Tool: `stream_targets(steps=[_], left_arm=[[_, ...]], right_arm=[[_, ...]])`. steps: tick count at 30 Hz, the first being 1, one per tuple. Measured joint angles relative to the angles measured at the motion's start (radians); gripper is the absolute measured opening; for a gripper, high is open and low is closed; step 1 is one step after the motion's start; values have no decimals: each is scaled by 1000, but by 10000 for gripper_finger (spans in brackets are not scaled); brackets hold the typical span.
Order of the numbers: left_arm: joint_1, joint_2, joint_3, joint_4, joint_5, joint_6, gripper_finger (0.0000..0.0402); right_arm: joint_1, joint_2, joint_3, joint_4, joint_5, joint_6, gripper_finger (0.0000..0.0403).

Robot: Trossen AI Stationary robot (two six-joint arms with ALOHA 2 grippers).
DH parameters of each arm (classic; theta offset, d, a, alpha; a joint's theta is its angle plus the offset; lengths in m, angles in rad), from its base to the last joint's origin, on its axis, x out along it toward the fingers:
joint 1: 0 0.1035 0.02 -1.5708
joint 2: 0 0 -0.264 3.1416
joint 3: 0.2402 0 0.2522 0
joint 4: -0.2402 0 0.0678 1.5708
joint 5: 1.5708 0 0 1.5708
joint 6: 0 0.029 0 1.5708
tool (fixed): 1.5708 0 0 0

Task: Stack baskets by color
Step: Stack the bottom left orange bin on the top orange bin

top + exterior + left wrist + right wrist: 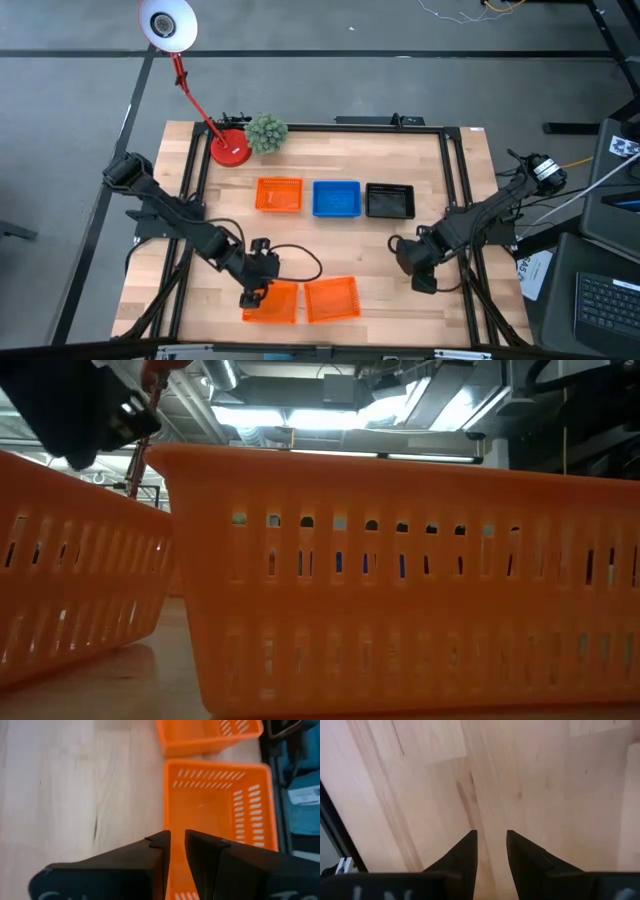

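Two orange baskets sit side by side near the table's front edge. My left gripper (252, 296) is slightly open above the left one (275, 303). The right one (331, 299) rests flat on the table and fills the low view (400, 580). Farther back, an orange basket (278, 195), a blue basket (336, 198) and a black basket (389, 200) stand in a row. My right gripper (422, 280) hangs open above bare wood at the right, pointing down, with nothing between its fingers (491, 834). My left gripper has nothing between its two fingers. The fingers slant down from the table's left. The basket's base is on the table.
A red lamp base (230, 150) and a fuzzy green ball plant (266, 132) stand at the far left of the table. A black frame (452, 200) runs along the table's sides. Bare wood lies between the front baskets and my right gripper.
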Motion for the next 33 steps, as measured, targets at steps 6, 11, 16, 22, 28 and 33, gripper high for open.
stream_targets(steps=[6, 11, 16, 22, 28, 33], left_arm=[[7, 55, 1, 1, 2, -39, 68], [20, 53, 0, 6, 18, -53, 101], [16, 53, 0, 3, 40, -53, 121], [7, 61, 0, 0, 50, -34, 120], [6, 102, 0, -2, 39, -25, 119], [6, 143, 0, -4, 38, -25, 119]], right_arm=[[13, 0, 0, 18, 4, 14, 103], [13, 0, 0, 18, 0, 51, 103], [13, 0, 0, 19, 4, 49, 103], [12, 0, 0, 22, 15, 47, 103], [12, 0, 0, 23, 32, 25, 103], [12, 0, 0, 25, 40, 20, 103]])
